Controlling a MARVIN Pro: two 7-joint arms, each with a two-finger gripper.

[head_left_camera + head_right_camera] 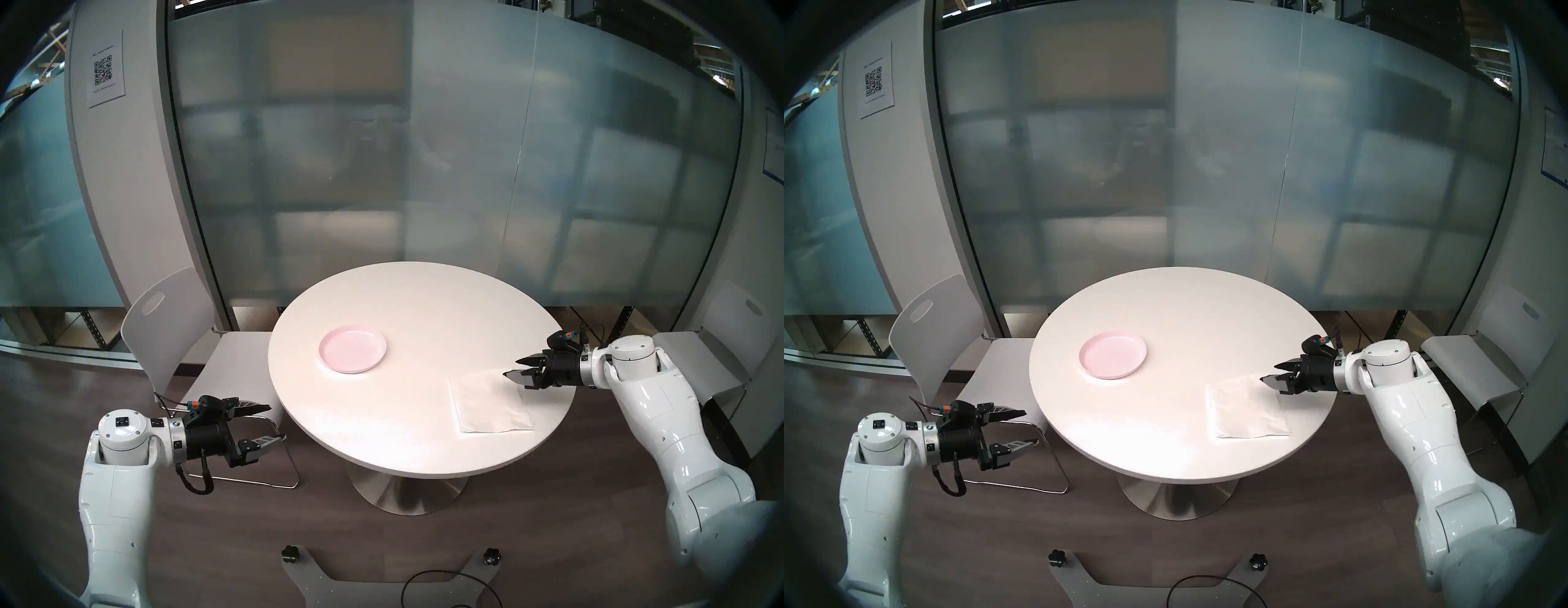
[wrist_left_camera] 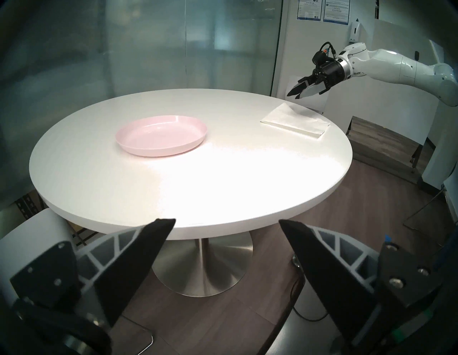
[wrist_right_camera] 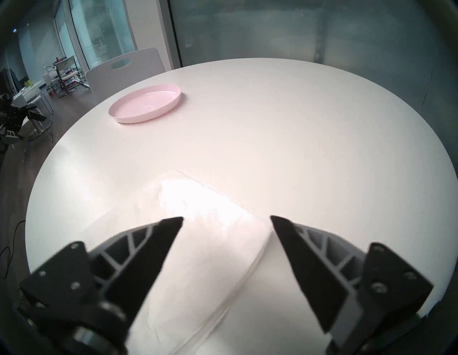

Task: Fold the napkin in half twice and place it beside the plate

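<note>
Pink plate (image 1: 352, 349): one, left part of desk (image 1: 407, 441).
White napkin (image 1: 490, 401): one, folded, right desk edge.
My right end effector (image 1: 513, 367): parted, empty, above napkin corner.
My left end effector (image 1: 275, 422): wide, empty.
Right wrist: stacked napkin layers (image 3: 210, 272).

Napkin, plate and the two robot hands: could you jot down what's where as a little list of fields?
table: round, white
plate: pink, empty, left of table centre
napkin: white, folded rectangle, lying flat near the table's right edge, well apart from the plate
right end effector: jaws parted, holding nothing, above the napkin's far right corner
left end effector: jaws wide open, empty, off the table's left edge
chairs: one white chair beside the table on the left
</note>
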